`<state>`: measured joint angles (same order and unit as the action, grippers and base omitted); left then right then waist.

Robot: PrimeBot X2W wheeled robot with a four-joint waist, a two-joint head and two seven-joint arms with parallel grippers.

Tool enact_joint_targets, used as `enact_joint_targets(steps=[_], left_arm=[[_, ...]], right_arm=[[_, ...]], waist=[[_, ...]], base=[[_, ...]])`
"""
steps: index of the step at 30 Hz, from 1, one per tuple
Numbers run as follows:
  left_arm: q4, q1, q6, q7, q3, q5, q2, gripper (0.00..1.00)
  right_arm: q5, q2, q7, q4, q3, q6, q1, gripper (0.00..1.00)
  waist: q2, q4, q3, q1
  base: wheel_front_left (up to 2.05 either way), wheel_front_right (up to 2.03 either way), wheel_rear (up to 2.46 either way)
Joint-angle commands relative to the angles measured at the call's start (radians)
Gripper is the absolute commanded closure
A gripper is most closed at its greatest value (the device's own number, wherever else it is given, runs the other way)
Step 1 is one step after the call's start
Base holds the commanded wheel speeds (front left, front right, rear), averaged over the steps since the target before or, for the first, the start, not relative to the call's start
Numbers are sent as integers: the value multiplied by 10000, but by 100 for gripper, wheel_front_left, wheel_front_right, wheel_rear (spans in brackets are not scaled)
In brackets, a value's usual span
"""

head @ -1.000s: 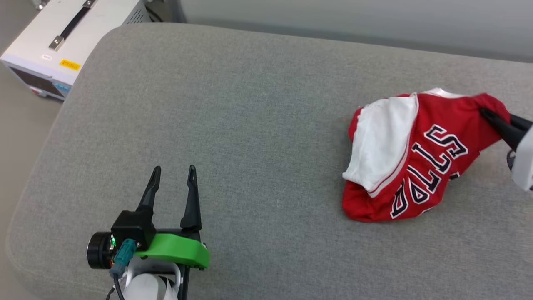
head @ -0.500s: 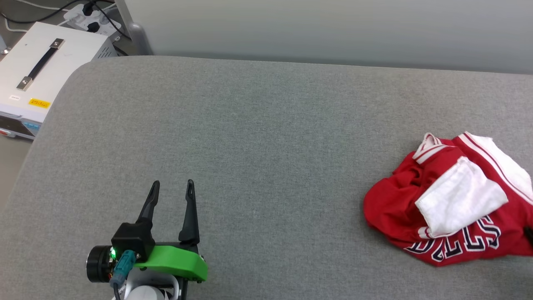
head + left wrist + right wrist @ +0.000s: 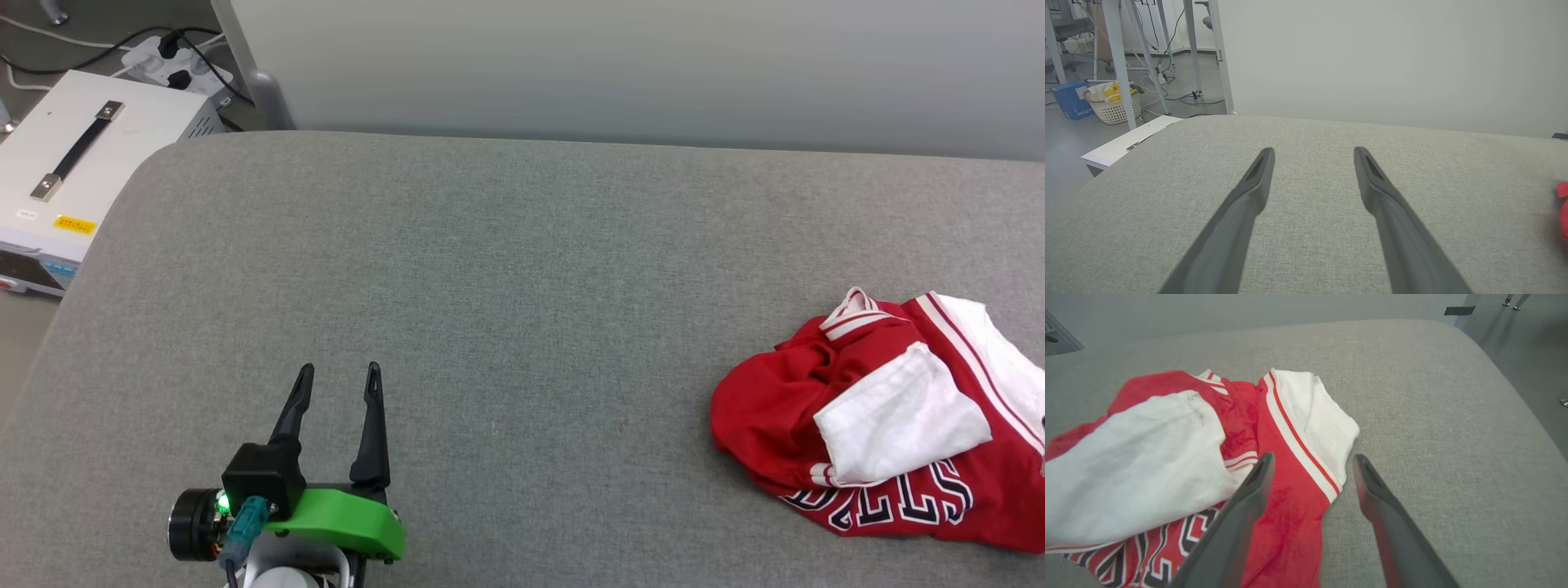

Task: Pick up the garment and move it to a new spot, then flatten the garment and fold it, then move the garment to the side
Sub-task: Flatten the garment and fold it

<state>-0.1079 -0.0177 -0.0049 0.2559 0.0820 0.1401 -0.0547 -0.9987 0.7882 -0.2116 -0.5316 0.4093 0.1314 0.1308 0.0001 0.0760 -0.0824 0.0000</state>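
Observation:
The garment (image 3: pixel 882 425) lies crumpled on the grey padded surface (image 3: pixel 522 310) at the right of the head view, red with white sleeves and black lettering along its near side. In the right wrist view the garment (image 3: pixel 1180 457) spreads below and to the left, and my right gripper (image 3: pixel 1312 463) stands open just above its striped edge, holding nothing. My left gripper (image 3: pixel 339 384) rests open over bare grey fabric at the lower left, far from the garment. In the left wrist view my left gripper (image 3: pixel 1312 157) shows empty, with a red scrap of garment (image 3: pixel 1563 210) at the right edge.
A white box with a black handle (image 3: pixel 73 171) stands off the surface's left end, with cables and a power strip (image 3: pixel 167 49) behind it. A pale wall (image 3: pixel 637 65) runs along the far edge. The surface's right end drops to the floor (image 3: pixel 1527 355).
The garment dropped from my right gripper's grip and now lies in a heap on the surface. My right gripper went from shut to open. The head camera shifted; the left arm stayed put.

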Motion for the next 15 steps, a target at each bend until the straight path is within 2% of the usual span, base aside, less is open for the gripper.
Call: enact_joint_targets(steps=[1,4,7,11,15], left_arm=[[32,177,-16,59,-39,-102,45,0],[79,225,-2,59,-42,-124,45,0],[123,244,-7,59,-61,-176,45,0],[175,183,-41,59,-64,-239,45,0],[208,49,-87,59,-25,-267,45,0]], right_arm=[[276,139,-123,271,-283,-7,200,0],[820,361,-64,1061,-932,-7,271,0],[1267,523,611,2382,-1501,-7,371,0],[1836,598,2326,4254,-1647,-7,553,0],[2099,614,4603,5653,-1371,-7,837,0]], waist=[[-1,-25,50,0],[-1,-56,82,0],[-1,-90,73,0],[-1,-85,-47,0],[-1,-9,-227,0]], base=[[0,0,0],[0,0,0],[0,0,0],[0,0,0],[0,0,0]])
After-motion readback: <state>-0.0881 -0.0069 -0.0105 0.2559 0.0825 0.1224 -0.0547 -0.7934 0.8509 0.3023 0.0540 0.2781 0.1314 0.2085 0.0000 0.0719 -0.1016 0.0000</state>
